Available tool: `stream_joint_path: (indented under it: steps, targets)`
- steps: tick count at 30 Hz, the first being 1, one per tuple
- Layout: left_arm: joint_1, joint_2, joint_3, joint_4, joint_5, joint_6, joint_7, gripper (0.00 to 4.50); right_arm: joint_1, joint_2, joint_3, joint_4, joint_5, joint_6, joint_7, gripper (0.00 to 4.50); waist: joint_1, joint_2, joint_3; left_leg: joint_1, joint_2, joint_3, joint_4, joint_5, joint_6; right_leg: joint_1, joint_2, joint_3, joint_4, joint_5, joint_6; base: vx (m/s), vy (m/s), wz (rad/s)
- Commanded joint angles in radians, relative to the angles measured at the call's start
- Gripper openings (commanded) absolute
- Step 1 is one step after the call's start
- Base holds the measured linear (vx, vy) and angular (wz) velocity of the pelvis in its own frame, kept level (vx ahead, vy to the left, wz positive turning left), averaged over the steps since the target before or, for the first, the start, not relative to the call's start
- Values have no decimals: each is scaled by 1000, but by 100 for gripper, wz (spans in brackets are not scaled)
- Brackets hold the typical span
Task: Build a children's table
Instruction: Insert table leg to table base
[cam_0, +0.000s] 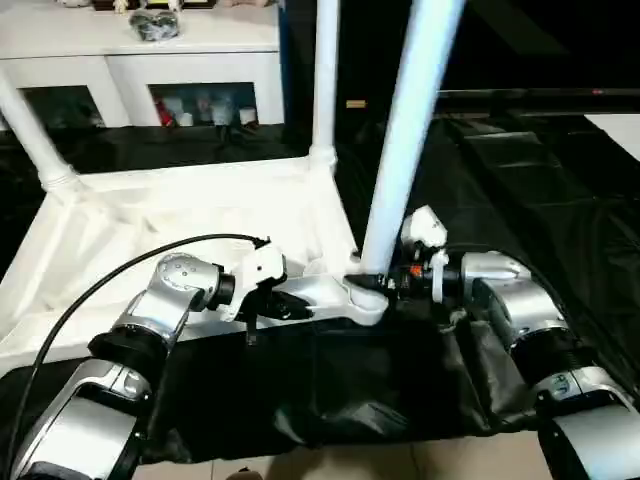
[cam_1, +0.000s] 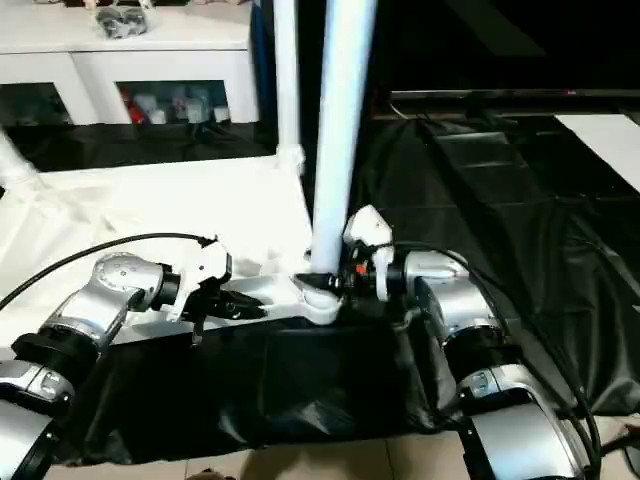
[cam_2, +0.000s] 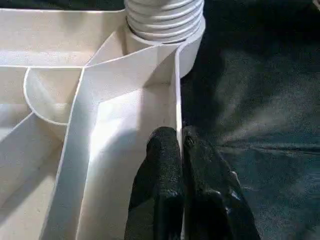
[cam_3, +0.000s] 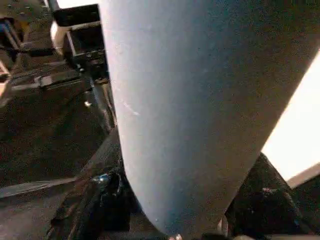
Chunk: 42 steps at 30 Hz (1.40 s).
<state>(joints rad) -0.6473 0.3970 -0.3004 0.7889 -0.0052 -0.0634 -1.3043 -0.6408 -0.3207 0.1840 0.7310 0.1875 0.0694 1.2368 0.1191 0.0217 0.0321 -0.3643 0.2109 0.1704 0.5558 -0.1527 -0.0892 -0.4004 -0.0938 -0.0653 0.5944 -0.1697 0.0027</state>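
Silver forearms reach to the upturned white table (cam_0: 200, 215) on black cloth: left claw (cam_2: 179, 150) pinches its near rim, right claw (cam_0: 385, 283) grips the stiff, light, slippery leg (cam_0: 405, 140) low, near its corner socket.

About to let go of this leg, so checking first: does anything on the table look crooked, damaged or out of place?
The near leg, held by the right tool, leans right, while the far-corner leg stands upright. It may not be seated squarely in its socket. The left tool pinches the tabletop's rim. No damage visible.
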Motion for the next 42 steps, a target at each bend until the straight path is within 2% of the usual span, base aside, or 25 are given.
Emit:
stream_joint_path:
  steps: [1,7,14,15,16,17,18,20,21,22,25,26,29,30,31,32,33,35,36,37,38,39,40,41,42]
  targets:
    - [-5,12,-17,4,28,4,1,0,25,-3,61,43,-39,30,37,196,2,0,-47,13,19,3,-69,-396,10,37,-45,32,-79,-363,-201,0,0,0]
    - [-6,11,-13,6,33,-1,10,0,4,22,20,98,-45,0,-25,196,-1,-2,-45,11,19,1,-71,-408,2,34,-46,31,-81,-394,-193,0,0,0]
    - [-9,5,-7,3,33,4,28,0,65,50,-78,87,42,26,-86,196,-3,1,-41,17,18,-3,-73,-456,-3,27,-49,31,-95,-496,-160,0,0,0]
    - [-8,4,-6,5,32,3,31,0,81,55,-94,81,55,23,-100,196,-2,6,-42,16,18,-4,-74,-454,-6,27,-49,31,-94,-492,-160,0,0,0]
    - [-8,3,-6,5,32,3,33,0,91,57,-101,79,60,19,-107,196,-2,4,-41,17,18,-4,-75,-457,-5,26,-49,31,-97,-492,-158,0,0,0]
    - [-7,-1,-2,5,30,5,42,0,122,64,-118,68,70,-1,-130,196,-3,2,-42,17,18,-4,-74,-460,-5,26,-49,31,-95,-486,-160,0,0,0]
    - [-8,-2,0,5,29,6,45,0,131,68,-124,65,71,-8,-138,196,0,17,-42,18,18,-5,-75,-461,-8,24,-49,32,-94,-478,-162,0,0,0]
    - [-10,-4,0,10,30,6,48,0,159,80,-138,51,73,-29,-163,196,-2,7,-42,15,17,-4,-76,-461,-7,27,-47,31,-95,-468,-163,0,0,0]
    - [-10,-5,0,10,30,6,49,0,163,83,-141,50,73,-34,-169,196,-2,8,-42,16,17,-3,-75,-463,-6,25,-47,31,-95,-470,-164,0,0,0]
    - [-11,-6,1,12,30,6,51,0,178,91,-150,46,73,-51,-193,196,-4,17,-41,17,18,-4,-76,-479,-10,23,-47,31,-98,-473,-164,0,0,0]
    - [-13,-12,3,15,30,9,62,0,213,110,-163,29,57,-110,-265,196,-7,15,-39,18,15,-7,-77,-495,-11,23,-49,29,-103,-518,-149,0,0,0]
    - [-15,-15,3,16,30,10,66,0,230,115,-161,12,43,-133,-294,196,-9,18,-37,20,14,-8,-77,-504,-12,20,-50,29,-105,-545,-141,0,0,0]
    - [-17,-19,2,20,33,10,71,0,253,115,-143,-22,-1,-176,-346,196,-11,16,-34,22,13,-11,-78,-525,-14,15,-50,28,-113,-596,-117,0,0,0]
    - [-17,-19,-1,21,36,8,72,0,261,107,-124,-51,-41,-185,-386,196,-14,13,-31,20,10,-14,-79,-534,-17,15,-50,25,-117,-636,-98,0,0,0]
    - [-17,-19,-2,21,36,7,72,0,264,103,-114,-64,-54,-185,-392,196,-15,15,-30,22,8,-16,-80,-539,-20,15,-50,24,-121,-663,-81,0,0,0]
    - [-17,-19,-2,21,38,7,71,0,268,94,-95,-86,-78,-182,-394,196,-20,13,-30,23,8,-18,-81,-550,-19,15,-50,21,-125,-680,-71,0,0,0]
    - [-17,-19,-3,19,39,6,70,0,269,90,-85,-92,-85,-175,-387,196,-20,15,-30,23,9,-19,-82,-552,-20,16,-50,20,-125,-679,-68,0,0,0]
    - [-14,-17,-4,16,41,4,68,0,265,76,-46,-106,-111,-150,-362,196,-23,16,-32,21,10,-21,-86,-552,-16,19,-48,20,-125,-644,-74,0,0,0]
    - [-12,-16,-5,12,42,5,67,0,263,70,-30,-112,-117,-135,-351,196,-26,2,-31,21,11,-18,-86,-555,-11,16,-45,20,-127,-629,-80,0,0,0]
    - [-12,-16,-5,11,42,5,67,0,263,69,-26,-115,-118,-132,-349,196,-24,11,-32,21,12,-19,-87,-552,-10,16,-47,24,-122,-609,-90,0,0,0]
    - [-11,-15,-4,10,42,5,67,0,262,67,-21,-118,-115,-121,-341,196,-26,12,-34,21,13,-17,-88,-553,-9,17,-47,26,-120,-584,-99,0,0,0]
    - [-10,-15,-4,10,43,4,67,0,258,63,-8,-121,-114,-109,-321,196,-27,2,-34,19,14,-16,-88,-548,-6,18,-46,26,-120,-570,-104,0,0,0]
    - [-10,-15,-4,10,43,4,67,0,258,63,-8,-121,-114,-109,-321,196,-24,6,-35,19,15,-15,-89,-539,-6,19,-47,29,-116,-543,-113,0,0,0]
    - [-10,-14,-4,10,44,3,67,0,255,62,-4,-120,-111,-95,-308,196,-24,1,-35,19,15,-13,-88,-537,-4,18,-46,29,-116,-535,-116,0,0,0]
    - [-10,-14,-4,10,44,3,67,0,254,61,-1,-122,-105,-84,-297,196,-22,0,-36,19,15,-12,-87,-526,-2,20,-47,31,-112,-517,-124,0,0,0]
